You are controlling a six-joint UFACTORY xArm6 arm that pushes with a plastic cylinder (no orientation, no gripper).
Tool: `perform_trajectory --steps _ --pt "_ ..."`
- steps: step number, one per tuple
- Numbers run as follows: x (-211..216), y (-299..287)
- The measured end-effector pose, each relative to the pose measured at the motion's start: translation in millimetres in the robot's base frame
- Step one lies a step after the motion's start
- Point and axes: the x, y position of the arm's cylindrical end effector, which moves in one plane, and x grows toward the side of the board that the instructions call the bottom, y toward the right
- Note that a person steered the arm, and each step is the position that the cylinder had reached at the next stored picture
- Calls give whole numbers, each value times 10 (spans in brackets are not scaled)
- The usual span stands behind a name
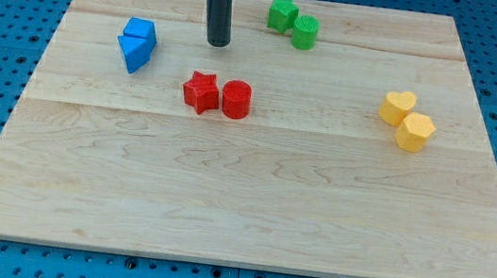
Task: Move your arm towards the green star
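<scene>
green star sits near the view's top edge of the wooden board, touching a green cylinder on its right. my tip rests left of the star, apart from it, bare rod holding nothing. below the tip: red star and red cylinder; blue blocks left, two yellow blocks far right.

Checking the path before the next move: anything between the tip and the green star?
Nothing visible. My tip sits to the view's left of the green star, slightly lower, with bare board between them. The green cylinder lies on the star's far side; the red star and blue blocks are off the line.
</scene>
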Motion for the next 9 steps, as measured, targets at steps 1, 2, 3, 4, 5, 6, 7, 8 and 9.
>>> perform_trajectory --steps 1,2,3,4,5,6,7,8,9 --pt "39 12" --pt "228 490" --pt "265 1542" --pt "138 1924" --pt "-457 1786" --pt "-540 1781" --pt "-970 1672" --pt "-1047 926" --pt "-607 587"
